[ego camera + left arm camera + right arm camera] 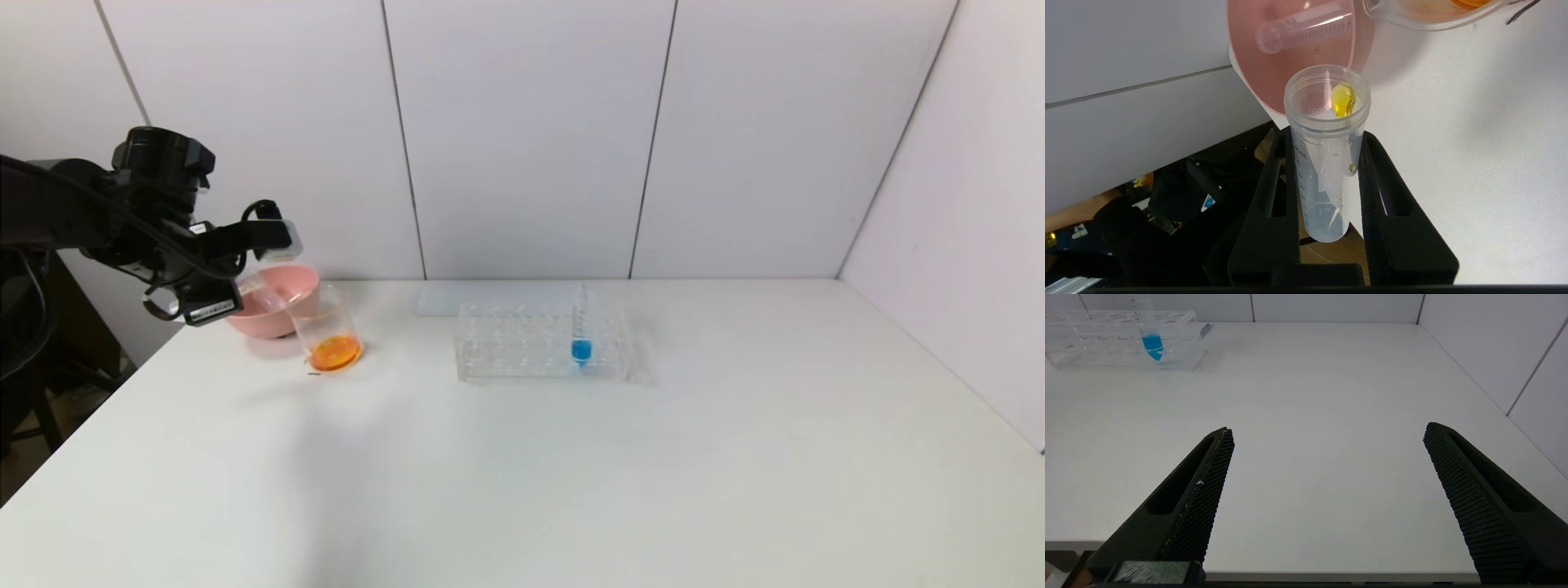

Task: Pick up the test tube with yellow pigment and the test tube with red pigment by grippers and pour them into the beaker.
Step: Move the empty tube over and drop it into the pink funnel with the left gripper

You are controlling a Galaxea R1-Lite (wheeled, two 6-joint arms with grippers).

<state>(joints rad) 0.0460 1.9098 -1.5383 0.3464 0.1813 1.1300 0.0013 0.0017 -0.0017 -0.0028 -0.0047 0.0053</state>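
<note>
Above the pink bowl (1257,69), my left gripper (1327,179) pinches mid-barrel the light, slick, nearly drained test tube with yellow pigment (1325,163); my right gripper (1327,465) idles agape.

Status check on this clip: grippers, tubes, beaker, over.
Left gripper shut on near-empty yellow tube, poised over pink bowl holding one empty tube. Right gripper open, idle. Beaker holds orange liquid. Nothing obstructing.
</note>
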